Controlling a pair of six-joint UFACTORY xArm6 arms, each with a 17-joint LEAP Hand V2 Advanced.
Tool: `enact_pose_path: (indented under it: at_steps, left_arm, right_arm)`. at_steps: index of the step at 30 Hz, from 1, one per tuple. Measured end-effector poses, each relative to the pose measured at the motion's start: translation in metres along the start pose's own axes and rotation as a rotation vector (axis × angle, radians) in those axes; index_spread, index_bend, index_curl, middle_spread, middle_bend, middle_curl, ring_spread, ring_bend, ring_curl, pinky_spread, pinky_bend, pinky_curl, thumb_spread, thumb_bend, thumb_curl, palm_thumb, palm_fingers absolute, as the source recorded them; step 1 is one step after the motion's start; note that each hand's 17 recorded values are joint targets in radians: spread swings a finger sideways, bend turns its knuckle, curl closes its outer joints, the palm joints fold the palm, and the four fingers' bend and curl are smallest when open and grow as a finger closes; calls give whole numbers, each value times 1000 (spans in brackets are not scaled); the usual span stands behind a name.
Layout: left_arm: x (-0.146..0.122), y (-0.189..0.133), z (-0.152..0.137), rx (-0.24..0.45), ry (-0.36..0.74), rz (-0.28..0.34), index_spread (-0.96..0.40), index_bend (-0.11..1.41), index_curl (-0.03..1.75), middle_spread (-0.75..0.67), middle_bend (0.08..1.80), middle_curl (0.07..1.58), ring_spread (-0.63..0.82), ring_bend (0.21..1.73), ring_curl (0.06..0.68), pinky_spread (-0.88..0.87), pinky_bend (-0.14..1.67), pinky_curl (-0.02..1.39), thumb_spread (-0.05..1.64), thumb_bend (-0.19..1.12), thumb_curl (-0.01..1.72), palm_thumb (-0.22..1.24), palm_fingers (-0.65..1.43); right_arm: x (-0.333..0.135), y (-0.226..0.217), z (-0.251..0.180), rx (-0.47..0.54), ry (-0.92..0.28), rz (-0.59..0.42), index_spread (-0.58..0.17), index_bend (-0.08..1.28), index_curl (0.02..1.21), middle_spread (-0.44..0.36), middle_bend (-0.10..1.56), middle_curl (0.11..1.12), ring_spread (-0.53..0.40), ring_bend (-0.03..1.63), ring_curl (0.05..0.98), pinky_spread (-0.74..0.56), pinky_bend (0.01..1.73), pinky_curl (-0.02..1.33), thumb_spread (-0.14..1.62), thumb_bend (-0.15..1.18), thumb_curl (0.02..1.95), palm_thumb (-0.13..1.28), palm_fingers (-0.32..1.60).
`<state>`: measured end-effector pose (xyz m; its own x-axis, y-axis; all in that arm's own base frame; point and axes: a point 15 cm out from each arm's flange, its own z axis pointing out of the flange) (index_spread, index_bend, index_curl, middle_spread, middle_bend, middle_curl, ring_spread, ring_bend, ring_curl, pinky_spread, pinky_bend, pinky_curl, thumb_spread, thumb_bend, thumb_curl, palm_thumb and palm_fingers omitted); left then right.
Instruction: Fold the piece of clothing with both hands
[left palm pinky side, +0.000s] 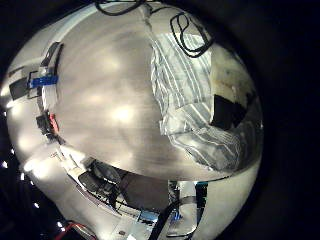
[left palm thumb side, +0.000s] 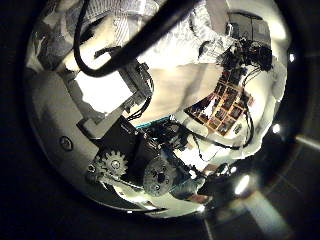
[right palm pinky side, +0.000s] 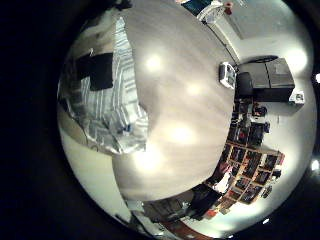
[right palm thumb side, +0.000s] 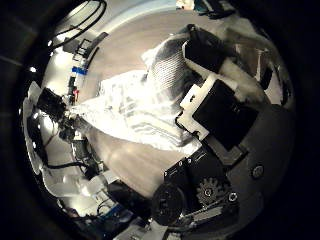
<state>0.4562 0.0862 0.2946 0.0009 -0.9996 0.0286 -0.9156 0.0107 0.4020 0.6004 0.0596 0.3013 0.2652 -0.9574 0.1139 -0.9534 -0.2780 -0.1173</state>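
A striped piece of clothing (left palm pinky side: 195, 100) is held up between the two hands, seen from close by in the left little finger side palm view. A dark shape (left palm pinky side: 232, 110) rests at its edge; I cannot tell what it is. The same clothing (right palm pinky side: 108, 95) shows in the right little finger side palm view, again with a dark shape (right palm pinky side: 95, 70) on it. In the right thumb side palm view the right hand (right palm thumb side: 215, 105) holds the cloth (right palm thumb side: 135, 100). The left hand (left palm thumb side: 115, 95) fills its thumb side view, with striped cloth (left palm thumb side: 125, 12) beyond it. Both hands hold the cloth.
Bare table (right palm pinky side: 185, 110) stretches below the clothing. Shelves and boxes (right palm pinky side: 250, 150) stand beyond the table. Small equipment (left palm pinky side: 45, 80) sits at the table's edge.
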Motion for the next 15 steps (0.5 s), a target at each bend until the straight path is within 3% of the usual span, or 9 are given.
enact_pose_path:
  at_steps: [7,15]
  left_arm:
    - [-21,-30,18,33,9,-49,-754,419,1267,-554,932,1033,-453,1304,517,-739,793,927,1055,-29,518,671,1075]
    - [-35,-39,37,9,29,-70,-755,433,1255,-561,939,1029,-447,1305,520,-747,769,931,1106,-23,478,625,1100]
  right_arm:
    - [-10,-29,43,48,0,21,-273,1069,857,-142,1316,801,-201,1405,718,-229,1234,893,1066,-15,711,973,1124]
    - [-18,-44,68,76,-2,9,-273,1075,857,-142,1317,795,-201,1407,717,-232,1224,908,1061,-13,706,954,1128]
